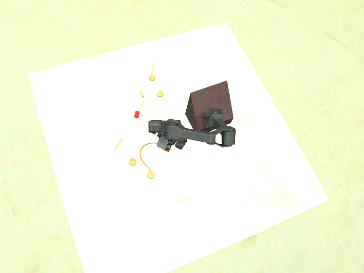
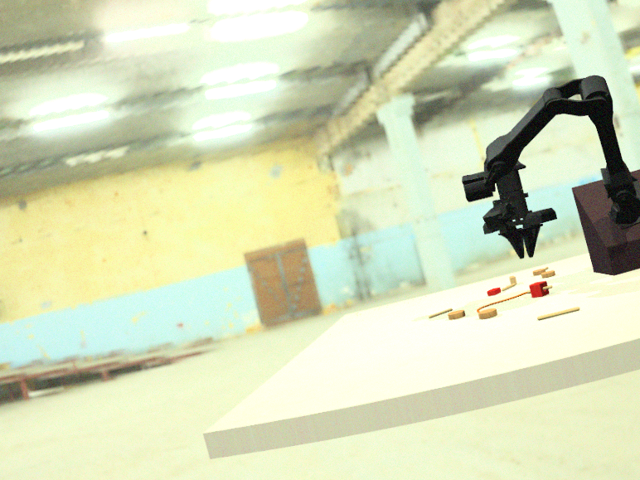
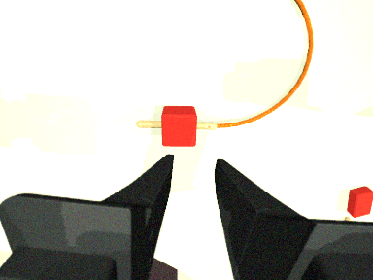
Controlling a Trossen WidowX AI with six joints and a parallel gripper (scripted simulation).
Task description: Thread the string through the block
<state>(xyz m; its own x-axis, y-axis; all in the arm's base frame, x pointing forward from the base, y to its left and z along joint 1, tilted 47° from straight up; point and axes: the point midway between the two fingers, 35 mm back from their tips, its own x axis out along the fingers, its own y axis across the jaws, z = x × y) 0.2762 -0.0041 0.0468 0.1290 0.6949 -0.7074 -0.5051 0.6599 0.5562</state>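
Note:
The red block [image 1: 168, 150] [image 2: 539, 288] [image 3: 179, 126] sits on the table. The string's stick [image 2: 548, 287] [image 3: 149, 124] lies in its hole and shows on both sides: the tip at the left in the wrist view, the string end at the right. The orange string [image 1: 140, 151] [image 2: 504, 300] [image 3: 311, 44] leaves that right end and curves to its button [image 1: 150, 174] [image 2: 487, 313]. My gripper [image 2: 526, 256] [image 3: 194, 163] is partly open and empty, a little above the table and the block. In the top view the arm hides its fingertips and part of the stick.
Another red piece [image 1: 136, 114] [image 2: 493, 291] [image 3: 359, 201] lies by a loose stick [image 1: 141, 104]. Other loose sticks [image 1: 118, 144] [image 1: 184, 199] [image 1: 152, 67] and buttons [image 1: 132, 161] [image 1: 160, 93] [image 1: 152, 77] lie around. A big dark box [image 1: 209, 100] [image 2: 592, 224] stands at the arm's base.

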